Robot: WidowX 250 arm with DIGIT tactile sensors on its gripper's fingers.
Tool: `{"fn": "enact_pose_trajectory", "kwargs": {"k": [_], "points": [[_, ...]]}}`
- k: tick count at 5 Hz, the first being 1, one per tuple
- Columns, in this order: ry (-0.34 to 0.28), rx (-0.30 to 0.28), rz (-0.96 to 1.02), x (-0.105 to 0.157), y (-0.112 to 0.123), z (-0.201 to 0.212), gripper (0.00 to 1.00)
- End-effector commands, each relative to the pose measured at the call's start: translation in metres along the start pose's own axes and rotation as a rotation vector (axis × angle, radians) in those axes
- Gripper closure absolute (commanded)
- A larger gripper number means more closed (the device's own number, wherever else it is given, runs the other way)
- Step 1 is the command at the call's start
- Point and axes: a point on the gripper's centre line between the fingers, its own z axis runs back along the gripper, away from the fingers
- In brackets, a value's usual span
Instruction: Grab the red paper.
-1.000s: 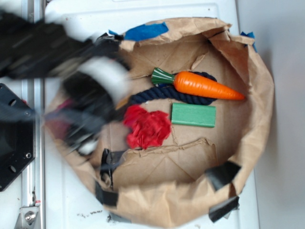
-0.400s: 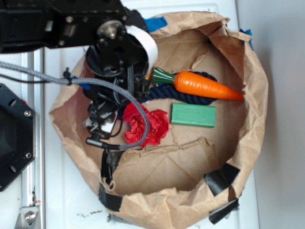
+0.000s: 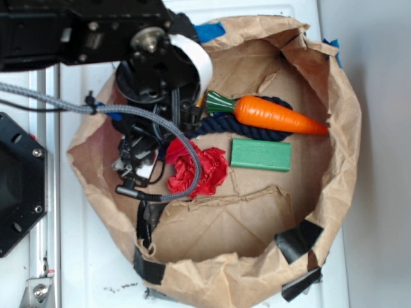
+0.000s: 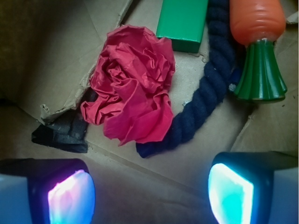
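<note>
The red paper [image 3: 207,172] is a crumpled rose-like wad on the brown paper floor of the bag, left of the green block [image 3: 261,154]. In the wrist view the red paper [image 4: 133,88] lies ahead of the jaws, apart from them. My gripper [image 4: 150,192] is open and empty, its two glowing pads [image 4: 71,198] wide apart over bare cardboard. In the exterior view the gripper [image 3: 138,168] sits just left of the wad, and a grey cable crosses the wad's left side.
An orange toy carrot [image 3: 273,115] with a green top lies on a dark blue rope [image 3: 221,125] behind the wad. The crumpled brown paper bag wall [image 3: 350,128] rings everything. Black tape [image 4: 63,135] lies left of the wad. A black mount [image 3: 19,186] stands at the left.
The arm has swung in from the left and settled over the bag's left side. It has not moved in the last half second. The red paper has not moved.
</note>
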Motion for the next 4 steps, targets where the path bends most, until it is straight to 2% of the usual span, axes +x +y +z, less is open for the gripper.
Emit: {"fn": "enact_pose_trajectory", "kwargs": {"k": [1,3,4], "points": [[-0.046,0.006,-0.014,0.012,-0.018,-0.002,0.0],[-0.053,0.006,0.001,0.03,-0.014,0.0,0.0],[-0.037,0.009,0.003,0.032,-0.009,-0.008,0.0]]}}
